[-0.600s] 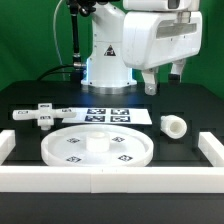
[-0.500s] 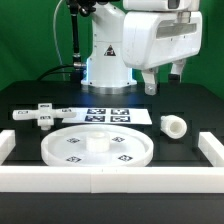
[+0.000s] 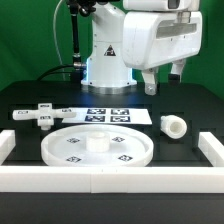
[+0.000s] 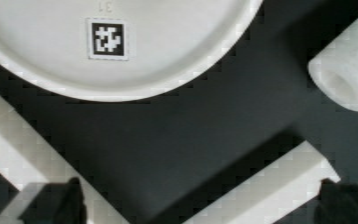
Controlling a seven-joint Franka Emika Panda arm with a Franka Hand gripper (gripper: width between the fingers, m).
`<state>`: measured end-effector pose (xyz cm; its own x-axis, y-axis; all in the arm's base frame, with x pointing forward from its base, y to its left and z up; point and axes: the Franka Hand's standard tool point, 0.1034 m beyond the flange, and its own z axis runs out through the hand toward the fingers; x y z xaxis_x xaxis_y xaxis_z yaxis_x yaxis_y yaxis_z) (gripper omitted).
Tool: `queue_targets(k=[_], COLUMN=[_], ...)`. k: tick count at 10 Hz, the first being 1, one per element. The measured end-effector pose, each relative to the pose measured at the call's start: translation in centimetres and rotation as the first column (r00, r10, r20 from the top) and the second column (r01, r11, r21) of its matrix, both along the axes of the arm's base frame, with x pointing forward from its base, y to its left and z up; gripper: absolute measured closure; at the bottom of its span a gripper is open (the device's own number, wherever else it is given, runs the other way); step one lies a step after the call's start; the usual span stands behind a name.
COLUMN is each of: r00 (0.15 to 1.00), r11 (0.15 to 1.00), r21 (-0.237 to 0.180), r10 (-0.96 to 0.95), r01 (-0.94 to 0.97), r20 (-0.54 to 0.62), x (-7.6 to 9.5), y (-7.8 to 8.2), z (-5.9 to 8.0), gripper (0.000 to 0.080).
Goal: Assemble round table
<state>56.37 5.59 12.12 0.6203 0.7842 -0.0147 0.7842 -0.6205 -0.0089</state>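
The large rimmed round disc (image 3: 97, 148) lies flat on the black table, tags on its face and a raised hub in its middle. It also shows in the wrist view (image 4: 114, 45). The short cylindrical leg (image 3: 173, 126) lies on its side at the exterior view's right, and shows in the wrist view (image 4: 348, 68). The cross-shaped base (image 3: 38, 115) lies at the exterior view's left. My gripper (image 3: 163, 80) hangs high above the table, in front of the leg, open and empty. In the wrist view its dark fingertips (image 4: 51, 204) stand wide apart with nothing between them.
The marker board (image 3: 107, 115) lies flat behind the disc. A long white border rail (image 3: 110, 180) runs along the front, with short side pieces at both ends (image 3: 211, 148). The robot's white base (image 3: 105, 55) stands at the back.
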Motion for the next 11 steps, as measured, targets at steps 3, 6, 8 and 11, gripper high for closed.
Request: queue_targets(k=[3,6,8,11], r00=[0.998,0.992,0.988,0.986], r11=[0.998,0.992,0.988,0.987], r21=[0.001,0.008,0.015,0.026], r10=[0.067,0.127,0.155,0.158], r01=[-0.067,-0.127,-0.154,-0.156], r20=[-0.001,-0.011,-0.022,-0.055], x=[-0.9,-1.0,-1.0,-1.5], y=[-3.4,-6.7,-8.7,-10.2], z=[-1.8,-3.8,-5.5,-7.1], gripper=[0.0150,0.0150,0.0150,0.0150])
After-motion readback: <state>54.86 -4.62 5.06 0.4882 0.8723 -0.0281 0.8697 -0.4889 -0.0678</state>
